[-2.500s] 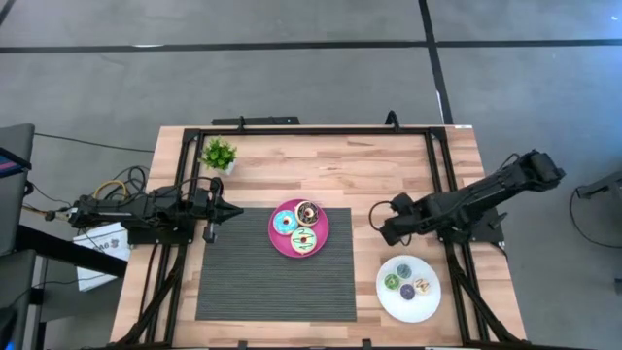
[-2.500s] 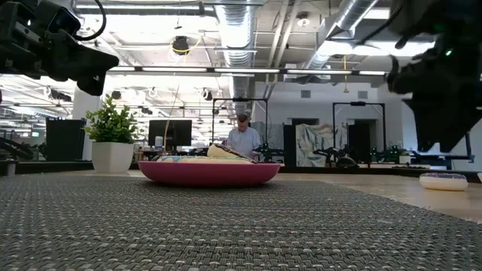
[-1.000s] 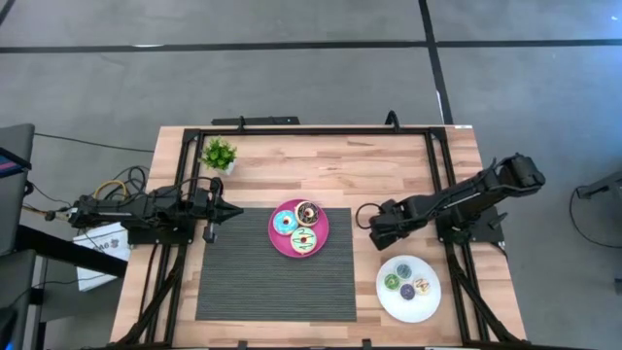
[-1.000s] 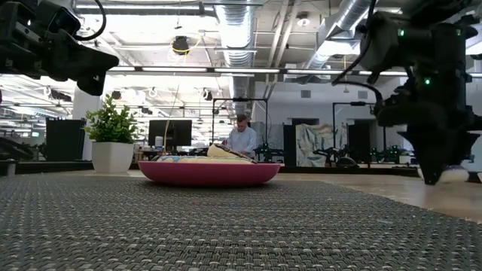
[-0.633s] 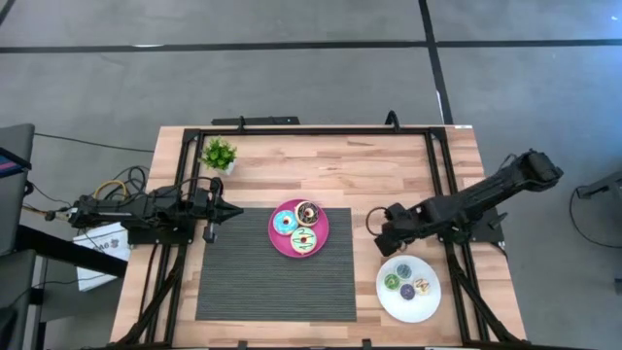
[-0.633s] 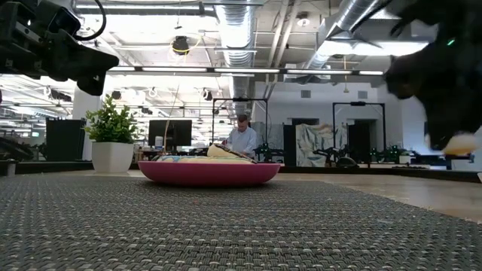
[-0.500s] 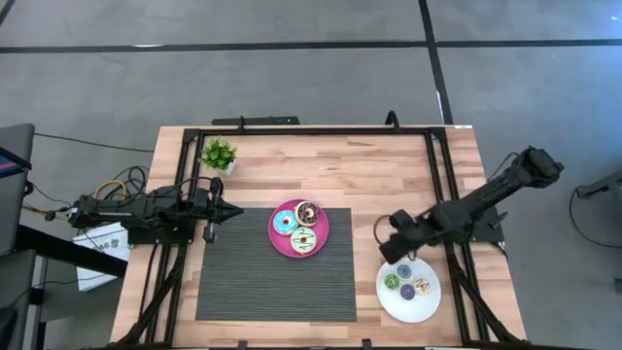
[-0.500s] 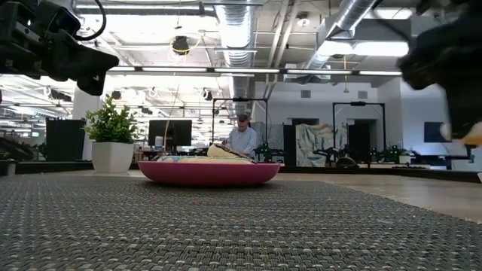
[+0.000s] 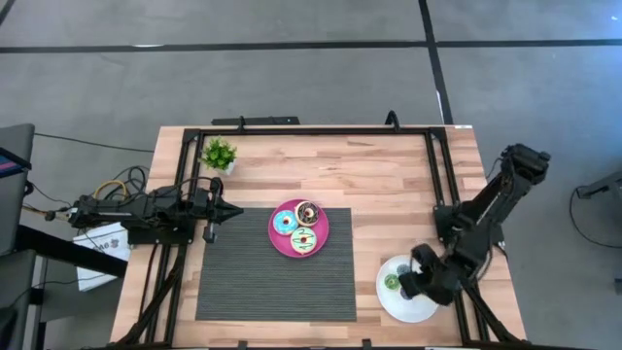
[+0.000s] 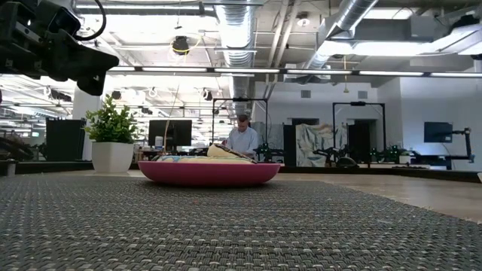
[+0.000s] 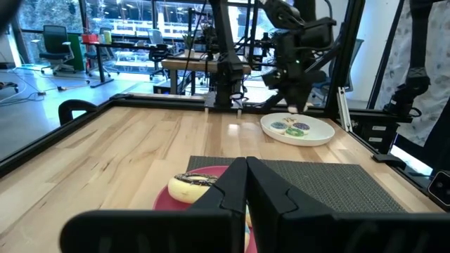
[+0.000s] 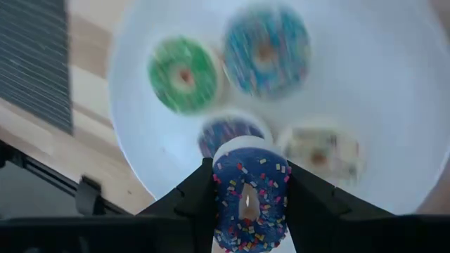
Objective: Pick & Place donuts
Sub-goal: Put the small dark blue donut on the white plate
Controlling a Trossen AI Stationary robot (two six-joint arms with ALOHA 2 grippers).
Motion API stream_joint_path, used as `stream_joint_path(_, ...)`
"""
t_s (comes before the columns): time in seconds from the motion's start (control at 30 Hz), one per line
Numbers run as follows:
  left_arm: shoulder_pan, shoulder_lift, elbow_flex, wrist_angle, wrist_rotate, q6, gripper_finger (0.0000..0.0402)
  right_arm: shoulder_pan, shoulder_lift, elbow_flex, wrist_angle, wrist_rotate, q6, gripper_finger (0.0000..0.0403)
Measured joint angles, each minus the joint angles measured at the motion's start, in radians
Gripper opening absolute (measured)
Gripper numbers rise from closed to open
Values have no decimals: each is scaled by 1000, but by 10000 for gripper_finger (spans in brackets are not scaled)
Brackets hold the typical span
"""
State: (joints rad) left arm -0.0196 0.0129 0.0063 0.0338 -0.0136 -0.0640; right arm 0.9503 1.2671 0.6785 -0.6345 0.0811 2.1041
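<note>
With four donuts already crowding the round white plate (image 12: 394, 105), a careless release could land the dark blue sprinkled toy donut (image 12: 249, 197) on top of the purple donut (image 12: 223, 132) directly beneath the fingers, or tip it off the rim. Right gripper (image 12: 247, 200) hangs over the plate, fingers partly closed and pinching the blue donut upright between their tips. Beyond the fingertips lie a green donut (image 12: 183, 75), a blue-iced donut (image 12: 267, 50) and a cream donut (image 12: 320, 151). Left gripper (image 11: 246, 184) waits with fingers shut, empty, a pink plate (image 11: 165, 200) just past its tips.
</note>
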Motion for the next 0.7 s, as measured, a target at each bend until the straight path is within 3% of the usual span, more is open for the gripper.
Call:
stream_joint_path(0.2,0,0,0,0,0,0,0,135,80,23,58,16,200,132)
stream_joint_path(0.7,0,0,0,0,0,0,0,137,343,203,-21,-3,195,132)
